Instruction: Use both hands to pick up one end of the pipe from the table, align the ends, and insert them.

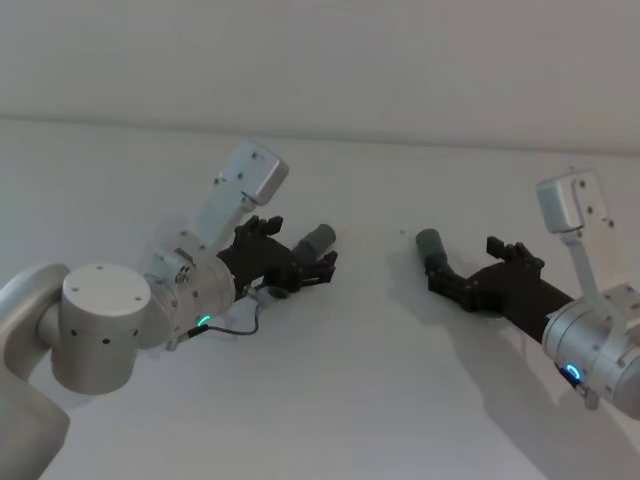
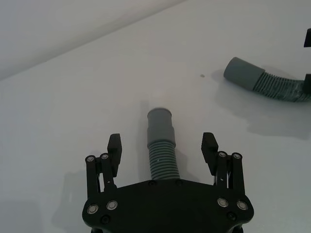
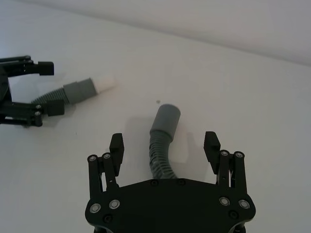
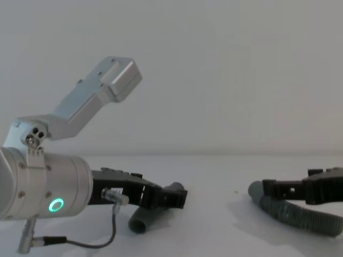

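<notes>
L end (image 1: 318,238), R end (image 1: 430,243) angle inward, apart.

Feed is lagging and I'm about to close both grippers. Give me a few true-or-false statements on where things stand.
1. The left gripper is open around the left end. True.
2. The right gripper is shut on the socket end. False: it is open around it.
3. The two ends are already joined. False: they are apart, with bare table between them.
4. Both ends are plain grey, with no white tip. True.
</notes>
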### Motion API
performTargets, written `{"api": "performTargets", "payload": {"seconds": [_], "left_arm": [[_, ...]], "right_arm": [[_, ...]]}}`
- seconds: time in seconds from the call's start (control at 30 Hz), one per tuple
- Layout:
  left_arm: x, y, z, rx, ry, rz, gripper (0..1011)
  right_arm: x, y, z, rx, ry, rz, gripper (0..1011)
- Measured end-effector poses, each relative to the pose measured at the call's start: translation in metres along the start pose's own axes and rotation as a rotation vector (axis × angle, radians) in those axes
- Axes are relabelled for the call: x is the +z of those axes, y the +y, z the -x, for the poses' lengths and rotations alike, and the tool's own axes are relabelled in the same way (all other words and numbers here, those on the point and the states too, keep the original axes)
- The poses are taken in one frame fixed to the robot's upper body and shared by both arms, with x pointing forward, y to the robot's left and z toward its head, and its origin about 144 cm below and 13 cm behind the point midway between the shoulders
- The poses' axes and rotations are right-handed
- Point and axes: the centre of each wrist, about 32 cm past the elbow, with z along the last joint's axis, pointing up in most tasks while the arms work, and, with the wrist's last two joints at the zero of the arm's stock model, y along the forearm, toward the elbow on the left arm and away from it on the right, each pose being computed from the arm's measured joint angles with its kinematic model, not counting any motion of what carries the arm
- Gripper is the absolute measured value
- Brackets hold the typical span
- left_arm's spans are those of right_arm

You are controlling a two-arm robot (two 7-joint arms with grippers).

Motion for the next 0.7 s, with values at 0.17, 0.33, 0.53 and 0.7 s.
{"api": "performTargets", "payload": {"seconds": [0.17, 0.33, 0.53, 0.7], "left_arm": [[-0.0028, -0.0016, -0.0003, 0.002, 0.001, -0.009, 1001], [-0.0051, -0.0025, -0.0001, 0.001, 0.001, -0.012, 1001], [-0.0075, -0.0028, 0.0005, 0.001, 0.0, -0.013, 1001], [-0.0096, -0.0026, 0.0016, 0.002, -0.002, -0.012, 1001]], "right_arm": [[-0.0018, 0.0008, 0.0003, 0.008, -0.002, 0.02, 1000], [-0.0031, 0.0014, 0.0009, 0.017, -0.006, 0.034, 1000], [-0.0047, 0.0025, 0.0028, 0.028, -0.011, 0.047, 1000], [-0.006, 0.0036, 0.0041, 0.034, -0.013, 0.053, 1000]]}}
